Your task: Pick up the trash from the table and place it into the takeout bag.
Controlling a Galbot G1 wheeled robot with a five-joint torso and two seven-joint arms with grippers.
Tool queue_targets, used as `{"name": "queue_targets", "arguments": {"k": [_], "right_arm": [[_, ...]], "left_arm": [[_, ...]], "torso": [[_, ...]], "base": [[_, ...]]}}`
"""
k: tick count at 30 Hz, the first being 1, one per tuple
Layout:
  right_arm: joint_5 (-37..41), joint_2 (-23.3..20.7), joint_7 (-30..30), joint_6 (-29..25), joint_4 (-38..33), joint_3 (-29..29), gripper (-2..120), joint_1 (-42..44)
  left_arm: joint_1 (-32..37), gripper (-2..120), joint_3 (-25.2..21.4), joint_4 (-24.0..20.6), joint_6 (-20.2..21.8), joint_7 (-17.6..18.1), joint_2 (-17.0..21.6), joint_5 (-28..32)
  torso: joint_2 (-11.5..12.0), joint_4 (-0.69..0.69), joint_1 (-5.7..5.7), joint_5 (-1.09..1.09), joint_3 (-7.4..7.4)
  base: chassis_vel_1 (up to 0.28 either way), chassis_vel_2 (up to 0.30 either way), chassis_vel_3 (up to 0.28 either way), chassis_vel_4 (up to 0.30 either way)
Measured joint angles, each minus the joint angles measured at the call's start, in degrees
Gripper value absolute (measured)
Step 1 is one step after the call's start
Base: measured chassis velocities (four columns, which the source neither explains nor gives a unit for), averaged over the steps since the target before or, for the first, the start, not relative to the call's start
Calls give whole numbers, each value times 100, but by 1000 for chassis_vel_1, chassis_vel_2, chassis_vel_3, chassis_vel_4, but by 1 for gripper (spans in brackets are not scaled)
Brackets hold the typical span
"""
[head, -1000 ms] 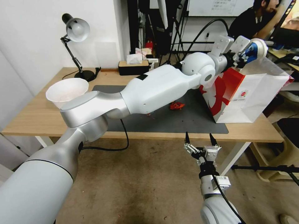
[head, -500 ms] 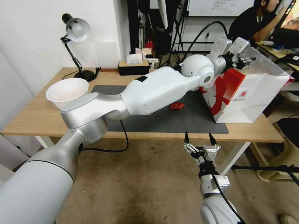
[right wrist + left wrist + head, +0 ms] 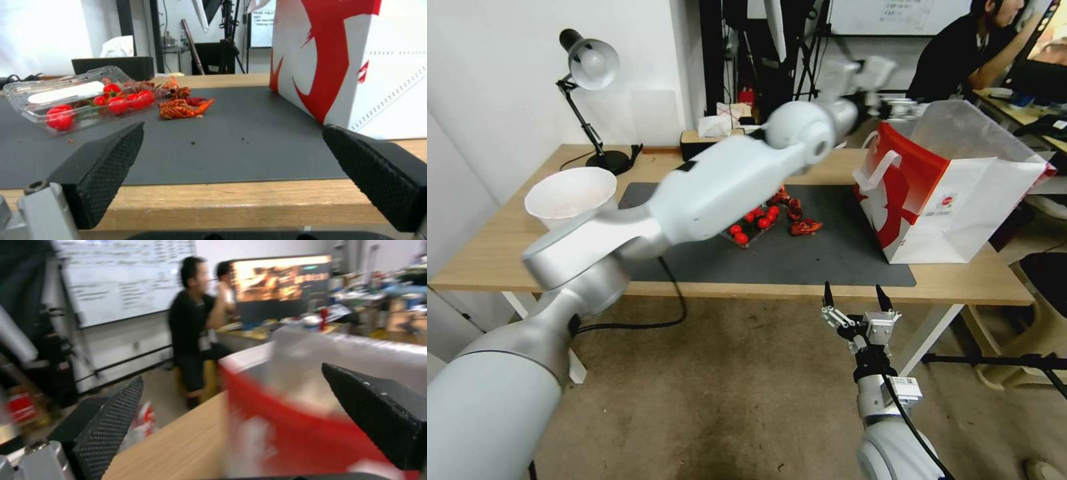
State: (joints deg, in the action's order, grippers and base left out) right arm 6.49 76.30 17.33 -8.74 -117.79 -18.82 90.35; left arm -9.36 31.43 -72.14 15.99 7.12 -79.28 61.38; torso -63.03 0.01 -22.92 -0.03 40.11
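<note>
The left pincer [image 3: 887,83], fingers apart and empty, hangs above the bag's [image 3: 960,200] far-left rim at the desk's [image 3: 494,247] right, while the right pincer [image 3: 854,297] waits apart below the near edge.

- Table [image 3: 507,247]: light wood top, smooth, matt.
- Mat [image 3: 834,257]: dark grey, matt, finely textured.
- Bag [image 3: 960,200]: red-and-white paper, smooth, slight sheen.
- Tray [image 3: 66,96]: clear glossy plastic.
- Crayfish shells: orange-red, rough, jagged.
- Bowl [image 3: 570,193]: white, matt.
- Right gripper [image 3: 231,173] pads [image 3: 106,160]: black, knurled, matt.
- Arm shell [image 3: 720,193]: white glossy plastic; joints satin silver.
</note>
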Motion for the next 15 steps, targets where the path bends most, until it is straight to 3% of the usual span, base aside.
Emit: {"name": "queue_targets", "arguments": {"k": [4,8,11,13,15], "right_arm": [[-6,1,0,8,0,29,100,-7],[-11,1,0,12,0,37,100,0],[-19,-10,1,24,0,46,100,3],[-36,-23,2,68,0,89,100,-11],[-40,-24,3,82,0,101,100,-14]], "left_arm": [[284,100,-224,-283,-4,48,488,-112],[435,100,-363,-386,-20,51,716,-238],[679,100,-595,-523,-94,37,1055,-469],[1156,100,-957,-893,-164,-2,1552,-713],[1306,100,-1073,-997,-187,-10,1681,-763]], "torso": [[0,0,0,-1,0],[0,0,0,0,0],[0,0,0,-1,0],[0,-2,0,1,0],[0,-2,1,1,0]], "base": [[0,0,0,0],[0,0,0,0],[0,0,0,0],[0,0,0,0],[0,0,0,0]]}}
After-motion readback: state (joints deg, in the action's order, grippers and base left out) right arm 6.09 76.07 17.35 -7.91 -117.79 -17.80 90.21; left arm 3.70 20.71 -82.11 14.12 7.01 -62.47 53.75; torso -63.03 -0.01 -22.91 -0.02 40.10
